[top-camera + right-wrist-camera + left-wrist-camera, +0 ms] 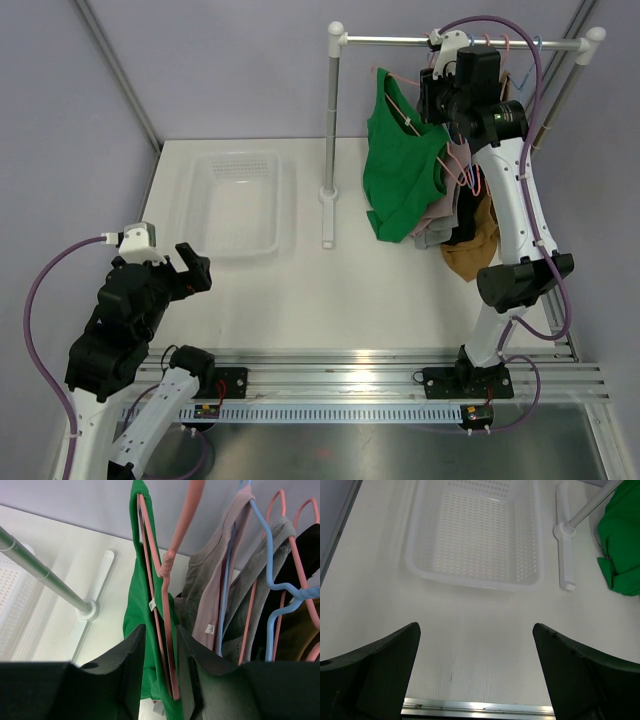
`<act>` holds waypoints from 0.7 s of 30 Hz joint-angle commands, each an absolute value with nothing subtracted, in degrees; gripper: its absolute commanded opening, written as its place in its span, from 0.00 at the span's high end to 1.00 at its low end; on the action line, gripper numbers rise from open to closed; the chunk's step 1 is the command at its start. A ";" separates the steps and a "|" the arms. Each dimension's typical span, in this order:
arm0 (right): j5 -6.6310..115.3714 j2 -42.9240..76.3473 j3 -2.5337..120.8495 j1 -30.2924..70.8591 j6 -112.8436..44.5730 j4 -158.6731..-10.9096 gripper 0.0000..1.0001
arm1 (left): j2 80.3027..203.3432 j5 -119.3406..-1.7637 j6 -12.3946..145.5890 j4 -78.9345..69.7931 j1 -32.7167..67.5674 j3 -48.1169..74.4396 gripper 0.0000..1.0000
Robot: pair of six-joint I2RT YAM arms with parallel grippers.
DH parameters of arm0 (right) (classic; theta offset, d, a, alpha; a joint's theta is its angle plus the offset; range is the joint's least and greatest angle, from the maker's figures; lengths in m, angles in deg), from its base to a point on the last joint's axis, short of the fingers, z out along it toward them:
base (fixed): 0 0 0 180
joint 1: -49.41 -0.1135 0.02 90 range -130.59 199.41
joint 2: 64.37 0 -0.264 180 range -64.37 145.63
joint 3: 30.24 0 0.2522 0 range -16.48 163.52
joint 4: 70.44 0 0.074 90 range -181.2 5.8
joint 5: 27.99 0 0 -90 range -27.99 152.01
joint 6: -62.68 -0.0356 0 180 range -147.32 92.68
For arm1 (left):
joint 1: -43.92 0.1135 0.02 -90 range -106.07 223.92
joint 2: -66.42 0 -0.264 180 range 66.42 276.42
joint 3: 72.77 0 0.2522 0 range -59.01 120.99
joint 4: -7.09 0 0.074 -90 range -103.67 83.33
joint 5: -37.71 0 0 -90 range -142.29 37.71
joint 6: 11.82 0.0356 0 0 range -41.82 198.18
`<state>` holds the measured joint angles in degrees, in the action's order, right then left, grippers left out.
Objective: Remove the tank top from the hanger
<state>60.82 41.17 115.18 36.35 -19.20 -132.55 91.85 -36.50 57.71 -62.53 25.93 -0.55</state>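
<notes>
The green tank top (400,170) hangs on a pink hanger (402,100) at the left end of the clothes on the rail (400,40). My right gripper (437,100) is up at the rail. In the right wrist view the right gripper (161,655) is closing on the pink hanger's (167,645) shoulder and the green tank top's (140,590) strap, both between the fingers. The hanger's hook runs up out of that view. My left gripper (192,268) is open and empty, well above the table near its front left, seen also in the left wrist view (476,650).
A white perforated basket (238,200) sits on the table's left half, ahead of the left gripper (475,535). The rack's upright pole (330,130) and foot (327,220) stand mid-table. Several other tops on pink and blue hangers (260,565) hang right of the green one.
</notes>
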 commanded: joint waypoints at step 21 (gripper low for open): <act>55.42 37.85 120.54 36.31 -25.12 -129.81 1.00 | 91.91 -38.49 58.75 -59.15 26.17 -1.44 0.01</act>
